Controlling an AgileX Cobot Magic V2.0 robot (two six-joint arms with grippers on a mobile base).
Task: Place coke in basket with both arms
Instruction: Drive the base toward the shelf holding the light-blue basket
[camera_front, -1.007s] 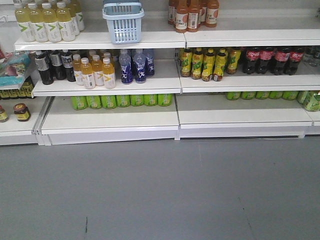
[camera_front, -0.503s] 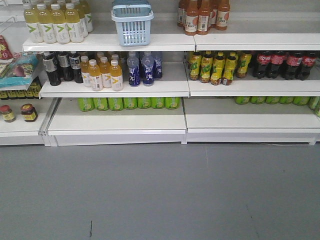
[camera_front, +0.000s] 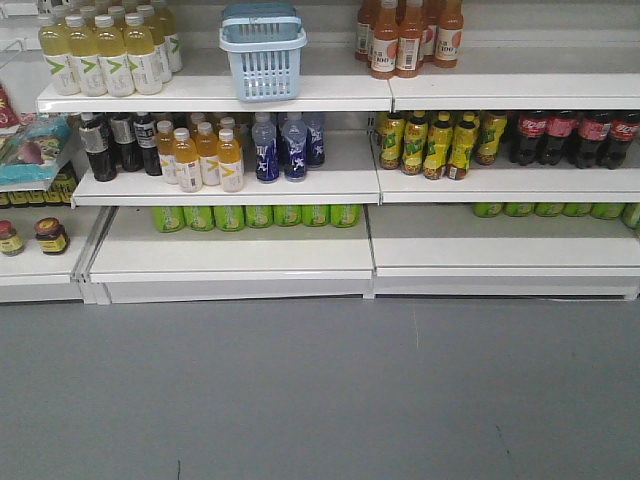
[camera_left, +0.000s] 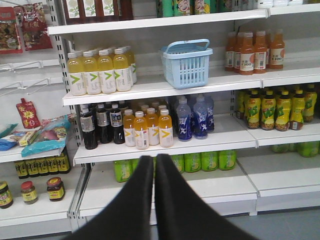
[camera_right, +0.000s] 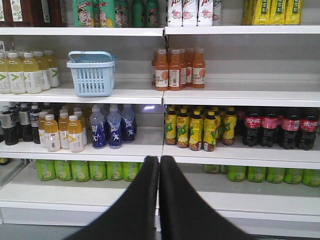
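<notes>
Blue basket (camera_front: 263, 50) sat on the upper shelf (camera_front: 330, 98), the coke unclear among red-labelled bottles (camera_right: 277, 131) lower right, so my left gripper (camera_left: 154, 159) and right gripper (camera_right: 159, 160), both pinched closed, needed, I judged, opening first.

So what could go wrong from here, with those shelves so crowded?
The basket sits on a shelf between yellow bottles and orange bottles; lifting it clumsily might knock them. The red-labelled dark bottles stand shoulder to shoulder, so reaching for one could topple neighbours. Both the left tool and right tool look shut, and must open first.
</notes>
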